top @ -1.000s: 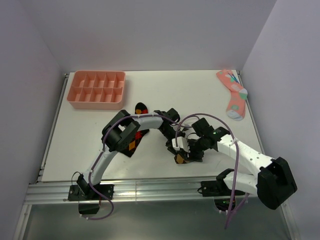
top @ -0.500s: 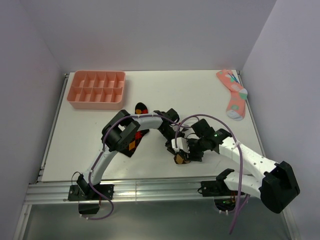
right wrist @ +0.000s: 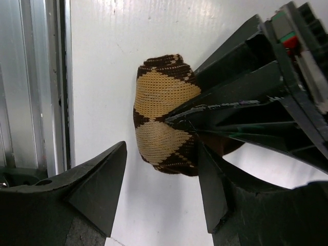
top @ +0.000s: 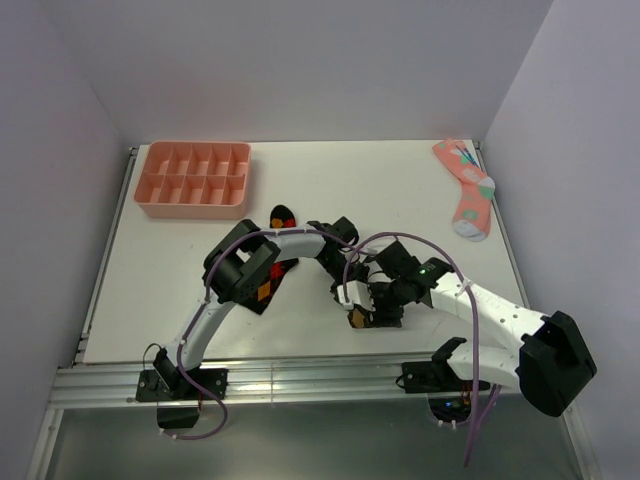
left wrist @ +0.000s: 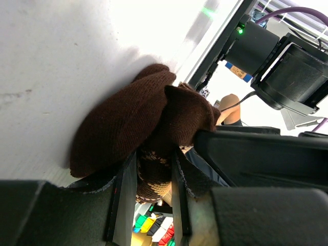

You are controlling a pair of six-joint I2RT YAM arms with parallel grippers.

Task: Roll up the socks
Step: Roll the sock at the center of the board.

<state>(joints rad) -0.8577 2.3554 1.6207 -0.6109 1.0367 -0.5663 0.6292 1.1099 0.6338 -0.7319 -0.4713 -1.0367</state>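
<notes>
Slightly toward 9 o'clock is where the right gripper has shifted over the last second, and it now sits tighter against the left gripper; nothing else has moved.

Between the two lies the tan-diamond sock, wound into a fat roll on the white table, at 6 o'clock from the table's centre and close to the near edge. From above, only a small orange and dark patch of the roll shows under the wrists. The left gripper is clamped on it, with a strip of patterned knit pinched between its two fingers and plain brown fabric bulging out ahead. The right gripper is spread wide around the lower end of the roll. One finger is against the knit or just beside it, and the other stands apart.

At 9 o'clock from the roll, the red-diamond sock lies flat, mostly hidden beneath the left arm. A pink compartment tray sits at 10 o'clock, well apart. A pink sock lies at 2 o'clock near the table's far right edge.
</notes>
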